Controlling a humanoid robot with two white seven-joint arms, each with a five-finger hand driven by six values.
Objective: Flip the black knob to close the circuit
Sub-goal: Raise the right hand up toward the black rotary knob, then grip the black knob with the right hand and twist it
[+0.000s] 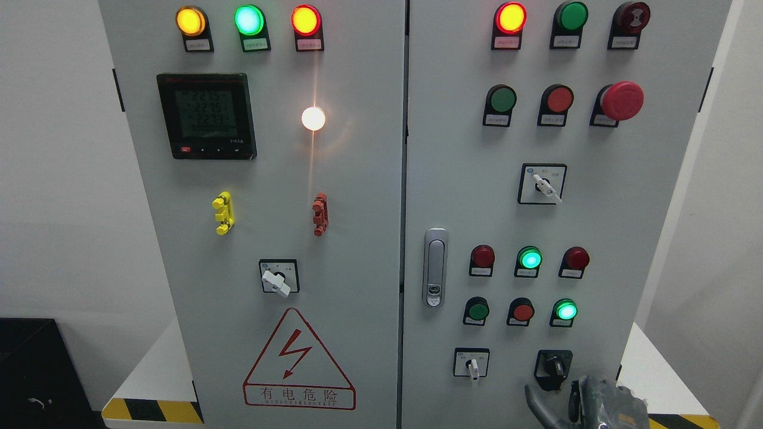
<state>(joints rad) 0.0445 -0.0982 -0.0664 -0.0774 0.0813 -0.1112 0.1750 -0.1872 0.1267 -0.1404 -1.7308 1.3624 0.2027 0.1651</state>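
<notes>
The black knob (554, 367) sits on a black plate at the lower right of the grey cabinet's right door (596, 226). My right hand (581, 402) shows at the bottom edge, just below and right of the knob, its grey fingers (535, 405) spread and holding nothing. One curved finger reaches up toward the knob's plate but stands apart from it. The left hand is out of view.
A white selector switch (472, 364) sits left of the black knob, another (545, 186) higher up. Indicator lamps and push buttons fill the right door, with a red mushroom stop button (621, 100). A metal door handle (435, 267) is at centre. The left door holds a meter (206, 116).
</notes>
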